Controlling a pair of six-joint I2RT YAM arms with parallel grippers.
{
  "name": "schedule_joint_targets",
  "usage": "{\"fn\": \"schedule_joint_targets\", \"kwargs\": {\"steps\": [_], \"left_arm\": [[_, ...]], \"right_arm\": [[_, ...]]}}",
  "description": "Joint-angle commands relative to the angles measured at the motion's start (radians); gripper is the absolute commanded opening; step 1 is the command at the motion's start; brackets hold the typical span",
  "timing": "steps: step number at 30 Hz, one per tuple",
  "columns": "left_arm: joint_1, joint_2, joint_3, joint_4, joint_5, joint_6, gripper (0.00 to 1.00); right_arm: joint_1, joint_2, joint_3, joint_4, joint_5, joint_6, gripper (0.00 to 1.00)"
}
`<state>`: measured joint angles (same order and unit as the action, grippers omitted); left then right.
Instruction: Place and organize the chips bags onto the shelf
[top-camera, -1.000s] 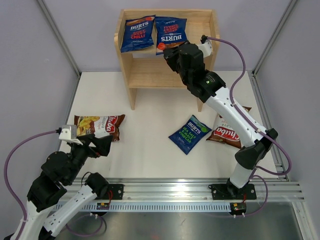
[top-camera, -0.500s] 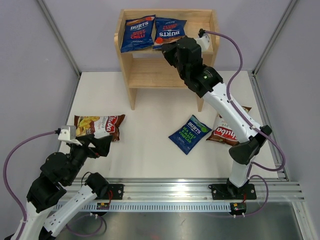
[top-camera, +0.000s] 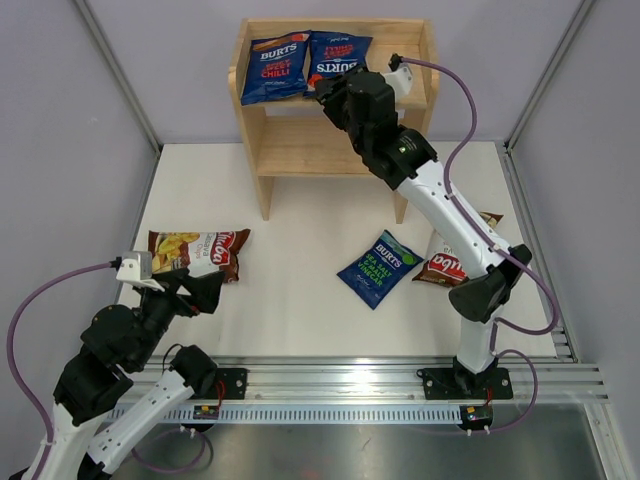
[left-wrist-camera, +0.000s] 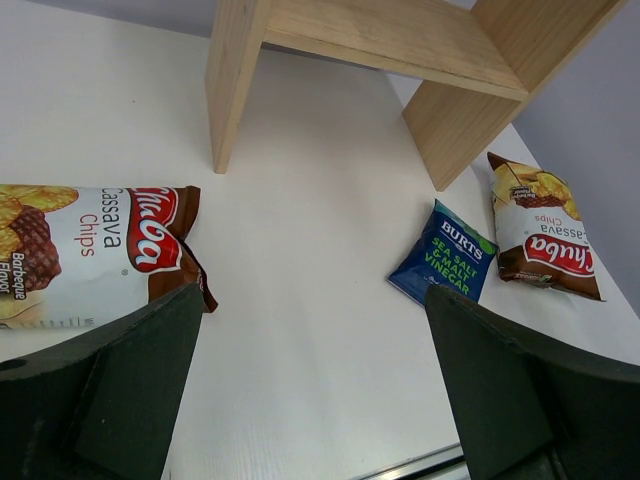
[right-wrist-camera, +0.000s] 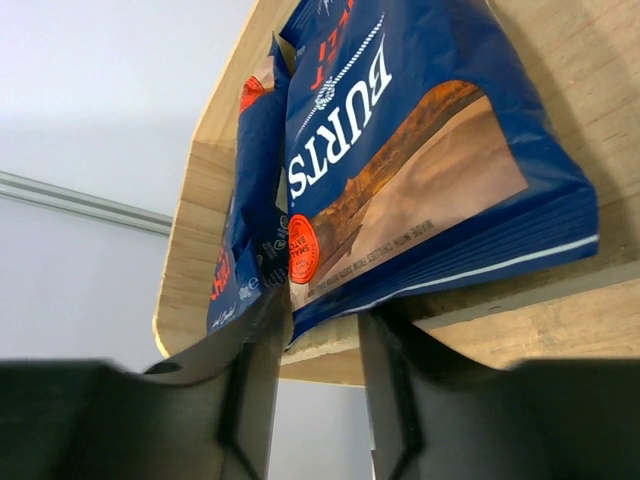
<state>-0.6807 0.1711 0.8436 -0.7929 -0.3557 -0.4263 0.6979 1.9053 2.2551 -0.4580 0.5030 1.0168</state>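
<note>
The right pincer (right-wrist-camera: 322, 335) sits at the front edge of the shelf's (top-camera: 300, 150) top tier. Its fingers are narrowly apart, with the lower corner of a red-lettered BURTS bag (top-camera: 340, 55) at the gap. It is not pinching that bag. A second red-lettered BURTS bag (top-camera: 277, 68) lies just beside it on the same tier. The left pincer (left-wrist-camera: 320, 400) is spread wide above the worktop (top-camera: 290, 300), near 1 Chuba bag (top-camera: 200, 250). The green-lettered BURTS bag (top-camera: 380, 267) and the other Chuba bag (top-camera: 450, 268) lie on the worktop, near the shelf's right leg.

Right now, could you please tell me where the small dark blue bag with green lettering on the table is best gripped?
Probably the near end seam of the dark blue green-lettered bag, coming down from above: it lies flat and diagonal, so only thin edges offer purchase, and the brown-white bag crowds its far corner.
</note>
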Motion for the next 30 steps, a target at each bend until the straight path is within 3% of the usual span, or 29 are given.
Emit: {"fn": "schedule_joint_targets", "kwargs": {"steps": [1, 4, 14, 17, 18, 19, 20, 23, 25, 30], "left_arm": [[0.001, 0.001, -0.001, 0.031, -0.006, 0.003, 0.96], [0.003, 0.005, 0.000, 0.032, -0.008, 0.001, 0.96], [0.001, 0.025, 0.011, 0.017, -0.052, -0.015, 0.99], [0.001, 0.059, 0.026, 0.006, -0.049, -0.026, 0.99], [0.001, 0.092, 0.034, -0.002, -0.026, -0.041, 0.99], [0.001, 0.116, 0.038, 0.001, -0.008, -0.072, 0.99], [0.001, 0.136, 0.031, 0.033, 0.029, -0.078, 0.99], [0.001, 0.237, -0.021, 0.166, 0.193, -0.103, 0.99], [0.001, 0.338, -0.044, 0.245, 0.300, -0.107, 0.99], [0.000, 0.602, -0.063, 0.504, 0.483, -0.114, 0.99]], "right_arm": [[-0.015, -0.083, -0.052, 0.028, 0.005, -0.027, 0.52], [-0.015, -0.143, -0.113, 0.044, 0.003, -0.035, 0.62], [-0.017, -0.333, -0.337, 0.116, -0.081, -0.098, 0.72], [-0.015, -0.440, -0.431, 0.151, -0.221, -0.246, 0.87], [-0.017, -0.465, -0.449, 0.150, -0.275, -0.297, 0.97], [-0.015, -0.491, -0.468, 0.142, -0.331, -0.393, 0.99], [-0.015, -0.543, -0.511, 0.096, -0.442, -0.437, 1.00], [-0.017, -0.671, -0.650, -0.037, -0.562, -0.546, 0.99], [-0.015, -0.753, -0.760, -0.060, -0.560, -0.570, 0.99], [-0.018, -1.070, -1.120, -0.103, -0.379, -0.557, 1.00]]}}
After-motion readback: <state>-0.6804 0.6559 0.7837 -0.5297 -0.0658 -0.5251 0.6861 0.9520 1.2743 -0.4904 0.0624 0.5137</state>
